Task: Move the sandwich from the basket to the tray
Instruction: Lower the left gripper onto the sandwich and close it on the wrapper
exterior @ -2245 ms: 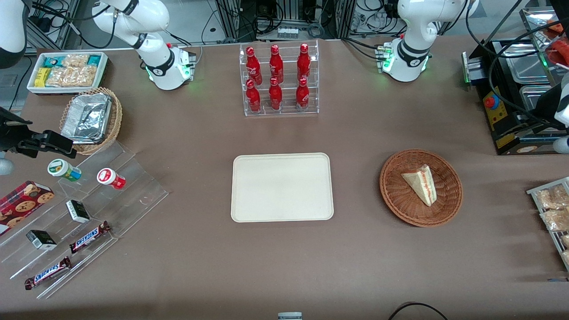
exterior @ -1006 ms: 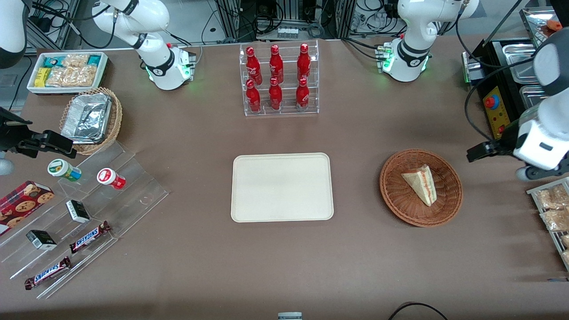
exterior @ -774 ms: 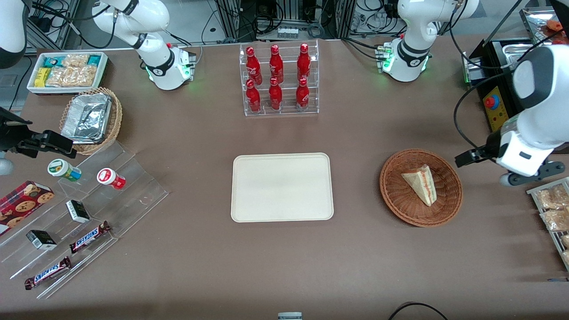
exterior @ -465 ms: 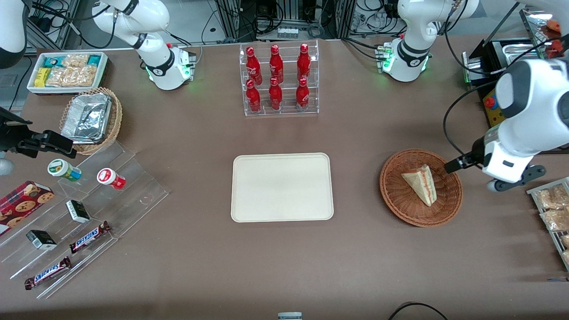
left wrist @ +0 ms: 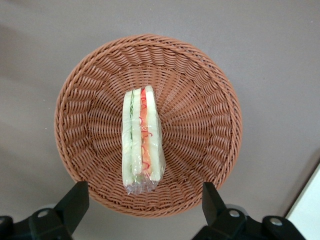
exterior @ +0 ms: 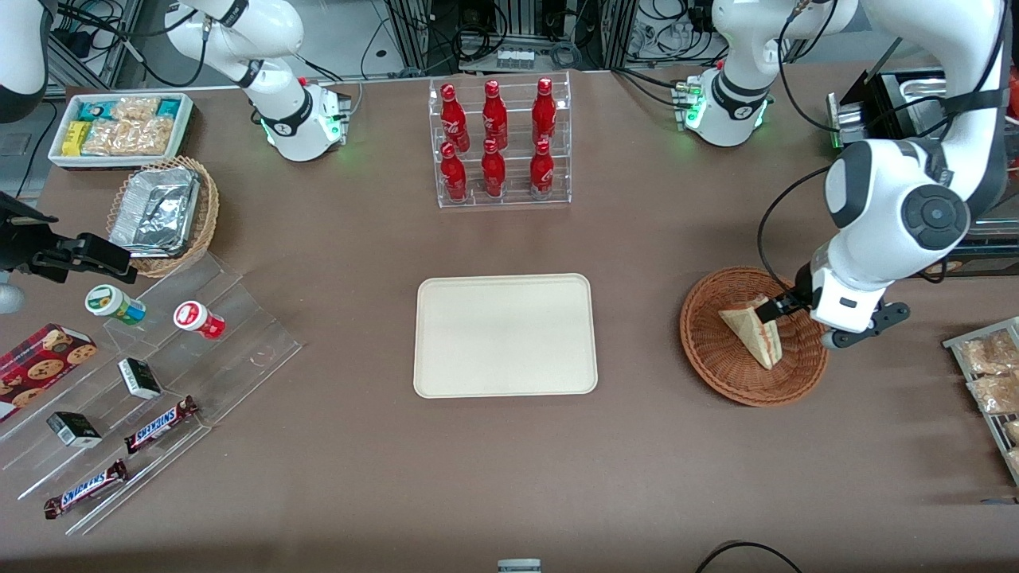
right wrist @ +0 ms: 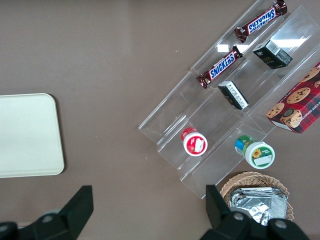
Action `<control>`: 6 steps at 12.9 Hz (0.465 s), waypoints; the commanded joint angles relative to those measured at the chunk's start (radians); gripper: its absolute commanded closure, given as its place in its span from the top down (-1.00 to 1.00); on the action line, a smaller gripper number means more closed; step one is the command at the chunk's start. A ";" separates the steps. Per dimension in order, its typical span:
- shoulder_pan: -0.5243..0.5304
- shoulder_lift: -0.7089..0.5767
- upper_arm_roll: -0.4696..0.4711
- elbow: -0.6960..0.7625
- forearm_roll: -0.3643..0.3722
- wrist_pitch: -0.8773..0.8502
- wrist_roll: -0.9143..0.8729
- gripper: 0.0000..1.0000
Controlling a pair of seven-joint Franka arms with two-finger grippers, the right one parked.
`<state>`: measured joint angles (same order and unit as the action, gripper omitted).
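While pincer (left wrist: 142,200) gapes above sandwich (left wrist: 141,140) (basket (left wrist: 200,115)), brown table (exterior: 637,469) bears tray (exterior: 505,335).

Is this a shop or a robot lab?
Probably a robot lab set up like a snack shop: red bottles in a clear rack, Snickers bars on steps, and the open claw above a sandwich in its basket.

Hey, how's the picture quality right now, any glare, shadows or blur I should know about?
Front view: even light, sharp; soft arm shadow by the basket, open hand over the sandwich. Left wrist view: sandwich wrap slightly shiny, weave crisp. Right wrist view: glare patches on the clear acrylic stand.
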<state>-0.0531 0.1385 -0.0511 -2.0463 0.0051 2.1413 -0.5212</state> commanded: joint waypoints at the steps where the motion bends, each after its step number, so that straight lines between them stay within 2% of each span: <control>1: -0.010 0.012 0.007 -0.035 0.001 0.058 -0.022 1.00; 6: -0.010 0.056 0.008 -0.120 0.003 0.221 -0.052 1.00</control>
<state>-0.0531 0.1834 -0.0500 -2.1307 0.0051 2.3013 -0.5455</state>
